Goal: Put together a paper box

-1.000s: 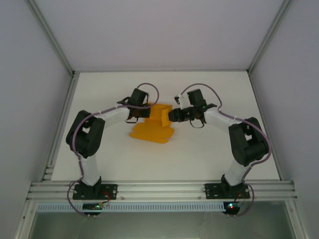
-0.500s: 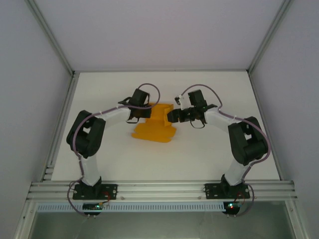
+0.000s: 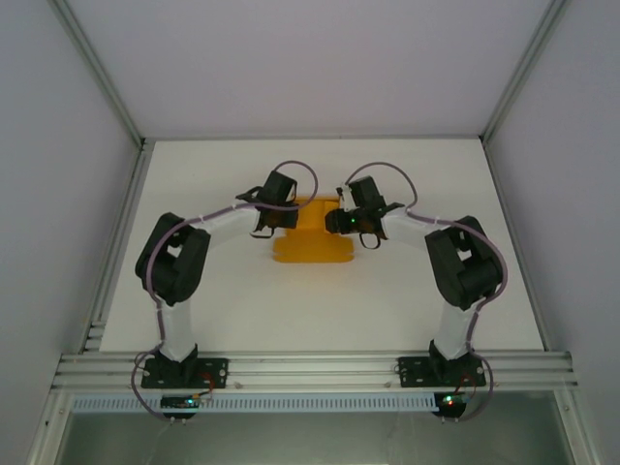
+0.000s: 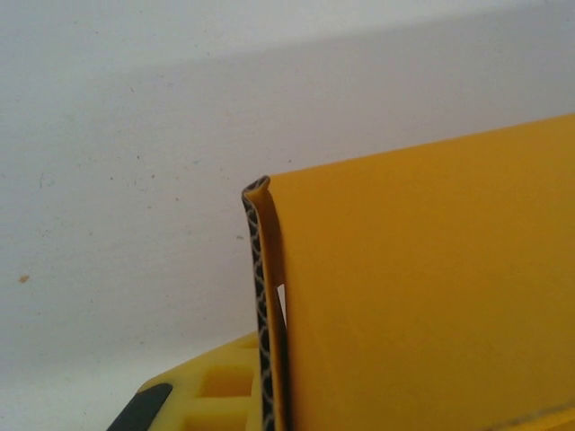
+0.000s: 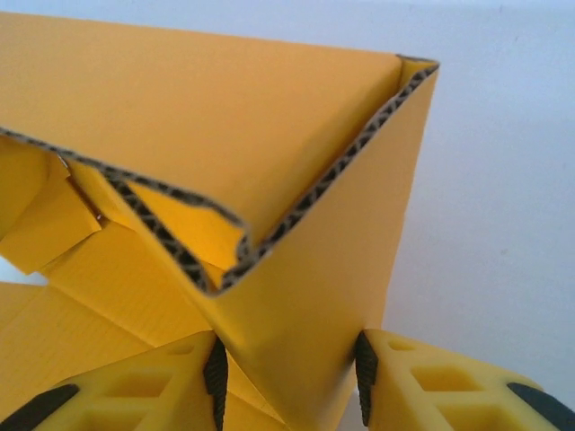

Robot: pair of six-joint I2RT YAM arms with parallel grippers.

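R gripper closing on folded wall of paper box. L gripper pinched shut on opposite panel. Box mid-table betw both, long axis roughly left-right. Flat flap nearer bases, raised walls beyond. Arms equally close.

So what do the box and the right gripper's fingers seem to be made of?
The paper box: corrugated card, matte orange-yellow; its cut edge shows dark wavy fluting. The fingers: yellow, likely moulded plastic, with recessed pockets; pads black, possibly rubber.
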